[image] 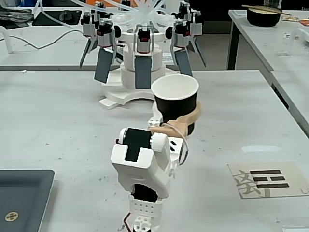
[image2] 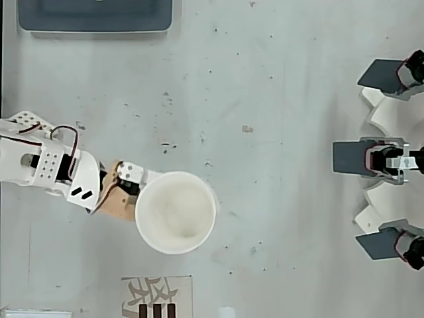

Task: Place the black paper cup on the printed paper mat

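Observation:
The black paper cup (image: 176,104) is upright with its white inside (image2: 175,212) showing, near the middle of the table. My gripper (image: 176,121) is shut on it: a beige finger (image: 189,121) curls round the cup's lower wall, and a white finger presses from the other side. In the overhead view the fingers (image2: 114,202) reach in from the left and their tips are hidden under the rim. The cup's base is off the table. The printed paper mat (image: 268,180) lies flat to the right in the fixed view, at the bottom edge (image2: 156,298) in the overhead view, apart from the cup.
A white fixture with dark paddles (image: 140,63) stands just behind the cup, at the right (image2: 384,159) in the overhead view. A dark grey tray (image: 24,198) sits at the near left corner. A dark bowl with chopsticks (image: 263,16) is on another table, far right.

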You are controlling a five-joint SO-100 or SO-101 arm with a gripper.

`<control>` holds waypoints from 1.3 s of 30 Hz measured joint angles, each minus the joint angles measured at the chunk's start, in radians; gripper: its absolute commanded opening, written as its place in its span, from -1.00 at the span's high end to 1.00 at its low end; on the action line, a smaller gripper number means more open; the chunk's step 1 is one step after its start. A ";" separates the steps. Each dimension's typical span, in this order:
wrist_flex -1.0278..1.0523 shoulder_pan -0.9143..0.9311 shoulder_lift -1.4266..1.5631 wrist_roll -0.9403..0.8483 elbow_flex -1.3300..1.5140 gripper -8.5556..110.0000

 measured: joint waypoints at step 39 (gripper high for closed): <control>-0.011 0.565 -0.414 0.077 -0.308 0.69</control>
